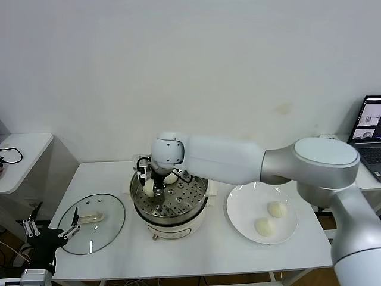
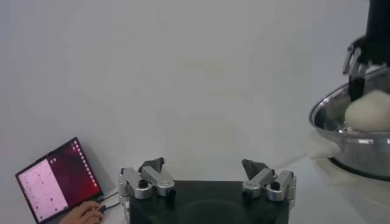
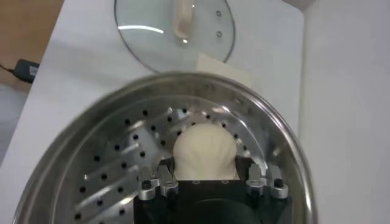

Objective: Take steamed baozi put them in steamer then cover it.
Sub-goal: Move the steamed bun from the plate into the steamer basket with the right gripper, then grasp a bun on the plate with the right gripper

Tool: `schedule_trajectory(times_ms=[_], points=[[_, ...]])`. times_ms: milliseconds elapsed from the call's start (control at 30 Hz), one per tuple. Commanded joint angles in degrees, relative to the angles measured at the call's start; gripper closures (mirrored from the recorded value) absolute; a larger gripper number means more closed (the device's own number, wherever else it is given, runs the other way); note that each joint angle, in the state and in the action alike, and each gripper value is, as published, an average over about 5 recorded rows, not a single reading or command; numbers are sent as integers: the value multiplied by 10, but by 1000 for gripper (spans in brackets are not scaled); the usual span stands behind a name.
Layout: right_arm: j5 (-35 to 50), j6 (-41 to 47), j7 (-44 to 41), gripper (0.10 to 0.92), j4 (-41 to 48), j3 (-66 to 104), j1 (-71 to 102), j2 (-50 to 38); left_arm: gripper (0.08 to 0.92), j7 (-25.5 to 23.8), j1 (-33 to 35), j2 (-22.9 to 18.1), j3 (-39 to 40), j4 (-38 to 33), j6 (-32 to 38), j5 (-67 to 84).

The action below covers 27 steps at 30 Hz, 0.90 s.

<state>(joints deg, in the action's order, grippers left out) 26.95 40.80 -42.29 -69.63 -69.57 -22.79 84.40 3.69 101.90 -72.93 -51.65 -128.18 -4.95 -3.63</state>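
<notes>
My right gripper (image 1: 153,188) reaches into the steamer (image 1: 196,217) and is letting go of a steamed baozi (image 1: 148,187) low over the perforated tray (image 3: 116,176). In the right wrist view this baozi (image 3: 205,151) sits between both fingers (image 3: 162,180). A second baozi (image 1: 171,177) lies in the steamer just behind the gripper. Two more baozi (image 1: 277,209) (image 1: 264,226) lie on the white plate (image 1: 244,208) to the right. The glass cover (image 1: 90,222) lies flat on the table left of the steamer. My left gripper (image 1: 50,229) is open and empty, parked off the table's front left corner.
The left wrist view shows the steamer rim (image 2: 341,131), a baozi (image 2: 368,112) and my right gripper (image 2: 359,61) far off. A laptop (image 1: 369,128) stands at the right edge. A low side table (image 1: 21,149) stands at the left.
</notes>
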Motion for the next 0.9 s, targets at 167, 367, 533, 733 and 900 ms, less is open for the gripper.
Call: schedule_trajectory(times_ms=[167,367,533,733,900], points=[[-8,3,-35,231,-12,3,-25,-11,177,0,-1,1,0,1,0,0],[-21,-42,-122,203,-76,-3,-125,-96,177,0,-2,2,1,-5,0,-1],[-40,-96,-187,202,-148,-22,-190,-207,177,-1,-3,3,4,-11,-2,-1],[-94,-138,-223,203,-242,-47,-202,-359,177,-1,0,5,8,-16,-2,-3],[-167,-175,-236,203,-281,-49,-160,-470,177,-1,3,2,20,-20,-2,-12]])
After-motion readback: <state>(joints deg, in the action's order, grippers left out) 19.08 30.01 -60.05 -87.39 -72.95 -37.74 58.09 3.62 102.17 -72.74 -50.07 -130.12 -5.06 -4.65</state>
